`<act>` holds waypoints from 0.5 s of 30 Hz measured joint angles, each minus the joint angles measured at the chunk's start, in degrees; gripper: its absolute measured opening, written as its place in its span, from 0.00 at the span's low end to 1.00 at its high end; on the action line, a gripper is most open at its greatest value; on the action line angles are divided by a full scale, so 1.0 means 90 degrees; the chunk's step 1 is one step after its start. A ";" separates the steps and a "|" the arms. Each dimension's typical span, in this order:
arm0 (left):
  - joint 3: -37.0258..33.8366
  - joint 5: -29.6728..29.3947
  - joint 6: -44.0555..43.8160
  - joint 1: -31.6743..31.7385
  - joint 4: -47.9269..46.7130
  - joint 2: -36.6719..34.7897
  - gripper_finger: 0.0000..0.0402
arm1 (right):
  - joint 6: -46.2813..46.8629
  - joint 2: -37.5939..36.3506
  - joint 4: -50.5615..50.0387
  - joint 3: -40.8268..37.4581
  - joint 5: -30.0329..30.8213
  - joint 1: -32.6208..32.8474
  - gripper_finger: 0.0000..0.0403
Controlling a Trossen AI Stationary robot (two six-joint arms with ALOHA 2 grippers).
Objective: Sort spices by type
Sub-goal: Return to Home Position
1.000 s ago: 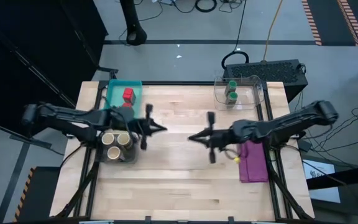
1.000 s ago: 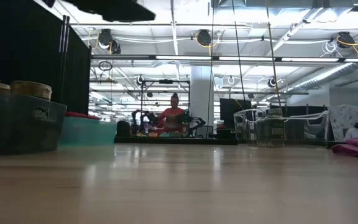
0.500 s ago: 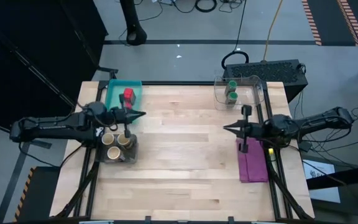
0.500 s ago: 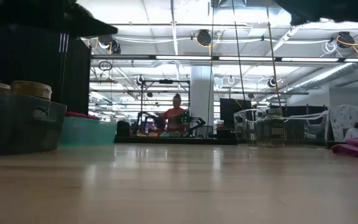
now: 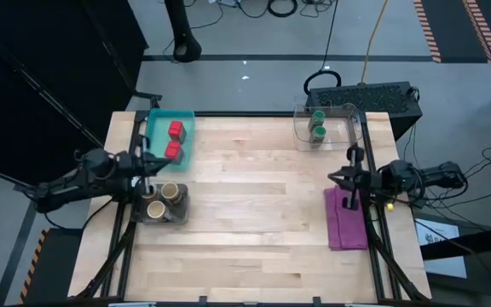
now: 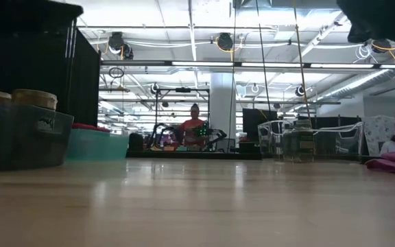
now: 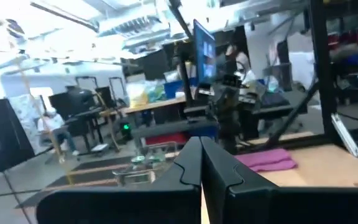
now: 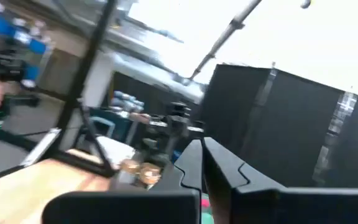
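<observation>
**Left arm.** Reaches in from the left side, high above the bench (image 5: 254, 230). The left end effector (image 5: 155, 160) sits between the teal tray and the dark bin and points inward. In its wrist view the two fingers (image 7: 191, 165) are pressed together, narrow, with nothing between them.

**Teal tray** (image 5: 154, 128). At the far left corner of the bench. It contains two red jars (image 5: 176, 130), one behind the other and slightly apart. In the low view a red top shows above the tray's wall (image 6: 96, 146).

**Dark bin** (image 5: 181, 214). Just nearer than the tray, at the left edge. It contains three tan jars (image 5: 170, 190) with cream tops, standing upright and clustered close. One of them is partly hidden under the left arm. In the low view their tops rise above the bin's rim (image 6: 34, 98).

**Clear bin** (image 5: 343, 109). At the far right of the bench. It contains two green-lidded jars (image 5: 318, 116), one behind the other and close together.

**Purple cloth** (image 5: 348, 226). Lies flat along the right edge of the bench.

**Right arm.** Reaches in from the right side. The right end effector (image 5: 335, 176) hangs over the far end of the purple cloth and points toward the middle of the bench. In its wrist view the fingers (image 8: 192, 163) meet, narrow and empty.

**Background.** A seated person (image 6: 194, 127) shows far off in the room in the low view.
</observation>
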 joint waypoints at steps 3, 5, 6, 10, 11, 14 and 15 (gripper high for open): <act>-0.0398 0.0116 0.0089 -0.0006 0.0060 0.0058 0.00 | -0.0133 -0.0305 -0.0110 -0.0236 -0.0411 0.0000 0.00; -0.0770 0.0099 0.0283 -0.0007 0.0566 0.0136 0.00 | -0.0281 -0.0300 -0.0274 -0.0224 -0.0495 0.0000 0.00; -0.0989 -0.0015 0.0429 -0.0006 0.0658 0.0115 0.00 | -0.0342 -0.0281 -0.0344 -0.0230 -0.0488 0.0002 0.00; -0.1353 -0.1293 0.0369 0.0006 0.0458 0.0166 0.00 | -0.0765 -0.0173 -0.0372 -0.0231 -0.0474 -0.0005 0.00; -0.1353 -0.1480 0.0071 0.0004 0.0271 0.0178 0.00 | -0.0823 -0.0173 -0.0333 -0.0231 -0.0438 -0.0005 0.00; -0.1353 -0.1652 -0.0585 0.0007 0.0219 0.0267 0.02 | -0.0858 -0.0183 -0.0451 -0.0221 0.0046 -0.0004 0.00; -0.1353 -0.1659 -0.0618 0.0007 0.0223 0.0260 0.03 | -0.0861 -0.0176 -0.0563 -0.0223 0.0379 -0.0005 0.00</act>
